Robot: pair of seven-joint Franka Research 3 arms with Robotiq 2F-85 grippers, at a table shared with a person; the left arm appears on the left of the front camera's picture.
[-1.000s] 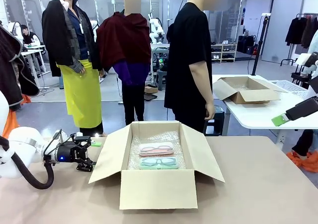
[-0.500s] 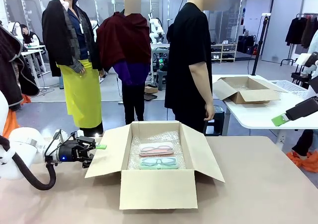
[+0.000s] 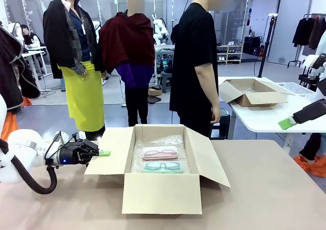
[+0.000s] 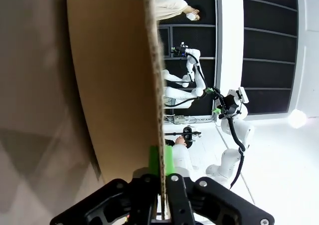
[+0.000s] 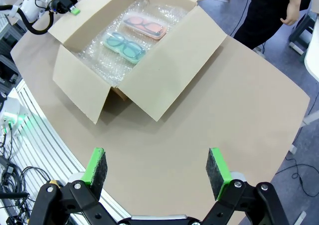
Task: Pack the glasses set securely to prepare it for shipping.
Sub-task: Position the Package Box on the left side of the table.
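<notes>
The glasses set lies on bubble wrap inside the open brown cardboard box [image 3: 162,192]: a pink case [image 3: 160,152] at the back and a mint green case [image 3: 162,165] in front of it. My left gripper [image 3: 102,152] is shut on the outer edge of the box's left flap [image 3: 109,151], which stands about level. The left wrist view has the green pads pinching the flap's edge [image 4: 155,110]. My right gripper [image 5: 157,167] hangs open and empty high above the table, off the box's right side, looking down on the pink case [image 5: 144,25] and the mint green case [image 5: 122,46].
A person in a black shirt [image 3: 196,61] stands at the far side behind the box, arms down. A second open cardboard box [image 3: 252,92] sits on a white table at the back right. Bare tabletop [image 5: 224,110] stretches right of the box.
My left gripper closed on the left flap's edge and raised it from sloping down to about level, moving slightly right. The right gripper and the cases stayed put.
</notes>
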